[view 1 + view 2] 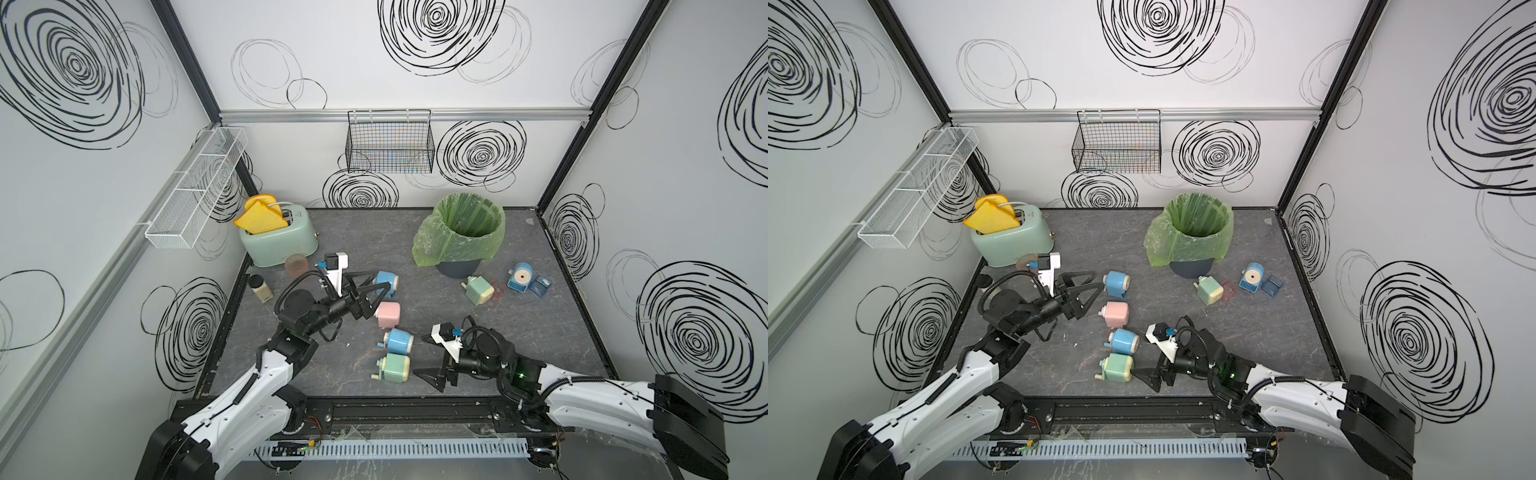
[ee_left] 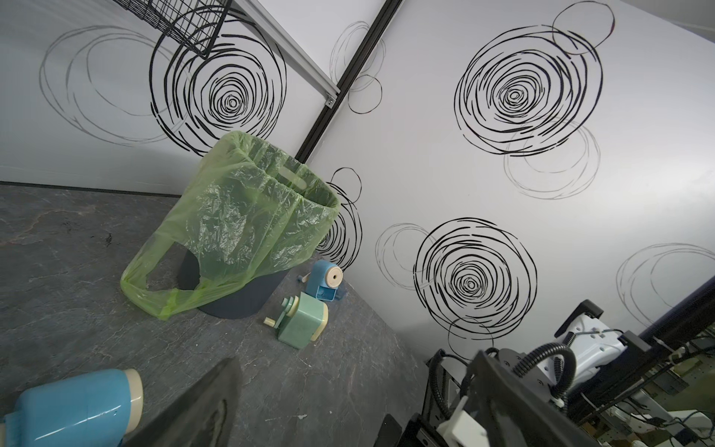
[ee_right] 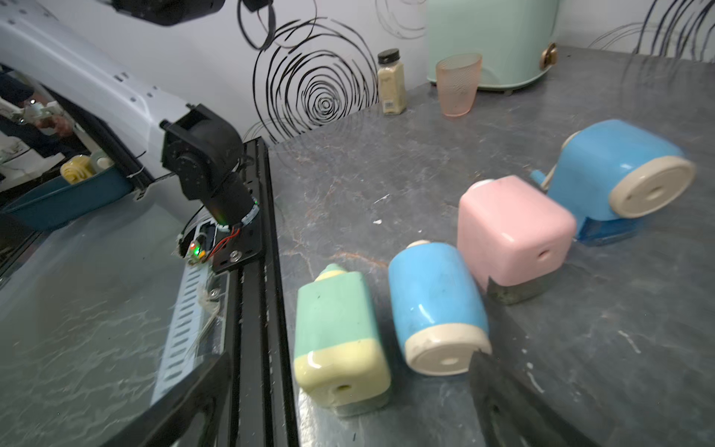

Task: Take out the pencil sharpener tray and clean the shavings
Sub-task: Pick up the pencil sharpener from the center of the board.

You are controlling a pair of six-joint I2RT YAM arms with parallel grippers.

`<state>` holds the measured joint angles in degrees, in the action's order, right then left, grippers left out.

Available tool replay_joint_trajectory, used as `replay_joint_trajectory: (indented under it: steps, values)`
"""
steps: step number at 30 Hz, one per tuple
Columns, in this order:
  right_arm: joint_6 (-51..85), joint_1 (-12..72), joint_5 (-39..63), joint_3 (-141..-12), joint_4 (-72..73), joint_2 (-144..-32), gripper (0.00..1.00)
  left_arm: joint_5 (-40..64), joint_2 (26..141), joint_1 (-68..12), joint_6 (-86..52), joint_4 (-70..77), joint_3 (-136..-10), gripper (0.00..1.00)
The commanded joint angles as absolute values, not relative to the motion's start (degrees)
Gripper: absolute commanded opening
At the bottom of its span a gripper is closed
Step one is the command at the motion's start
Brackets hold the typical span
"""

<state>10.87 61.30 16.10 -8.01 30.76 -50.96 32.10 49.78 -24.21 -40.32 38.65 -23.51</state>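
A mint toaster (image 1: pixel 282 237) holding toy toast stands at the far left of a grey counter (image 1: pixel 519 332), with a spice jar (image 1: pixel 259 287) and a pink cup (image 1: pixel 296 265) in front of it. The left hand (image 1: pixel 379 291) hovers open and empty, just beside the top blue sharpener (image 1: pixel 387 284) of a column. Below that sharpener lie a pink sharpener (image 1: pixel 388 314), a second blue sharpener (image 1: pixel 398 341) and a green sharpener (image 1: pixel 395 368). The right hand (image 1: pixel 422 357) is open and empty too, just right of the column's lower end. Further right stands a bin (image 1: pixel 436 245) lined with a green bag. Before it, another green sharpener (image 1: pixel 478 290) touches a red tray (image 1: pixel 493 291). A round blue sharpener (image 1: pixel 521 276) sits beside a blue tray (image 1: pixel 540 286). The shavings are too small to make out.
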Motion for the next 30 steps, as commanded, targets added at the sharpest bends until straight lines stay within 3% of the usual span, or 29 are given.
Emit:
replay_joint_trajectory:
  steps: [1, 15, 24, 30]
  values:
    - [9.42, 62.44, 13.13, -7.71, 28.23, -52.55, 0.99, 31.82, 49.16, -23.73, -40.03, 40.80, -23.93, 0.97]
    - [4.99, 67.63, 12.05, -14.99, 34.69, -73.10, 0.99, 30.65, 46.96, -23.69, -38.47, 37.48, -24.22, 0.97]
    - [4.21, 69.32, 7.76, -16.92, 38.80, -78.96, 1.00, 30.80, 46.54, -23.64, -38.32, 37.24, -24.08, 0.97]
    - [3.31, 70.63, 7.17, -17.58, 38.55, -79.38, 0.86, 30.76, 46.48, -23.67, -38.32, 37.32, -23.91, 0.97]
